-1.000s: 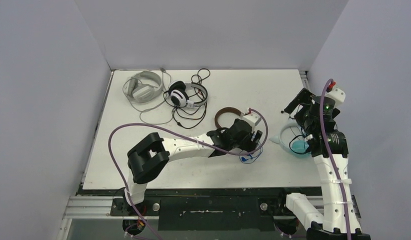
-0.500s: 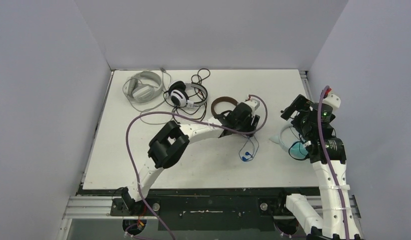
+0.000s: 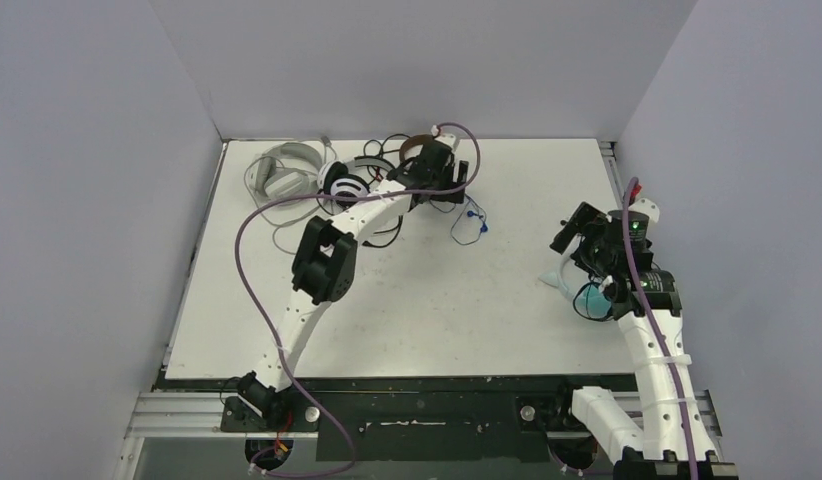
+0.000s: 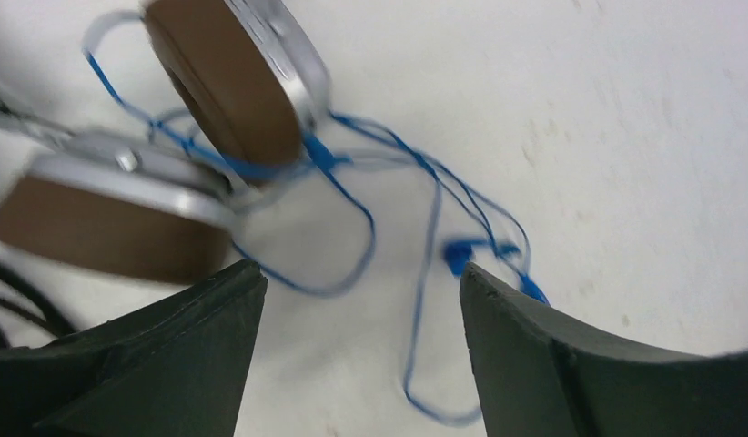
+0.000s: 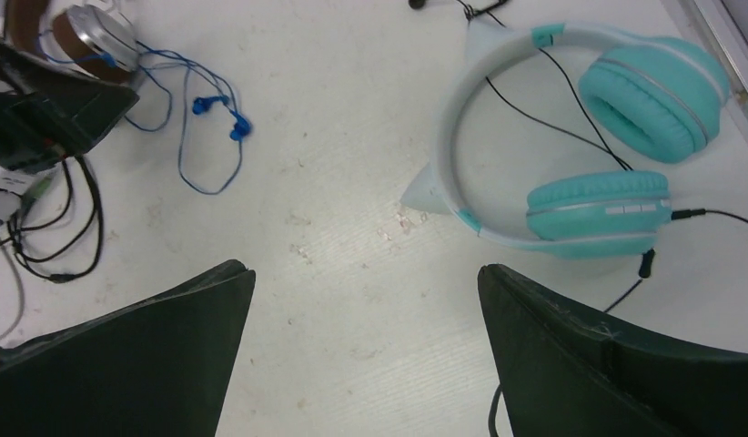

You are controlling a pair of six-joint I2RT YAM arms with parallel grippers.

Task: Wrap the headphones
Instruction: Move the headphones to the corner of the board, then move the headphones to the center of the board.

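since the left gripper [image 4: 357, 282] stands wide with nothing between its fingers, i'd say the wrap on the brown headphones [image 4: 234, 91] is not begun. they lie at the far edge of the table [image 3: 437, 310], just beside the black-and-white headset [image 3: 345, 185], with the ear cups just past the left finger in the wrist view. the blue cable [image 4: 425, 182] trails off the cups in loose open loops toward the table's middle. there's a blue lump on it, plug or bud, can't tell.

to do it well: probably pinch the cable close to where it leaves the cup, not out at the far end, so each turn lies tight round the cups or band. keep the loops off the black cord next door or the two sets tangle. the headset looks light on a smooth top, so it likely slides when the cable is pulled and something should pin it.

right gripper [image 5: 366, 273] is also fully spread, holding nothing, hanging over the teal headphones [image 5: 598, 205] at the right side. it's well apart, so no help pinning from there.
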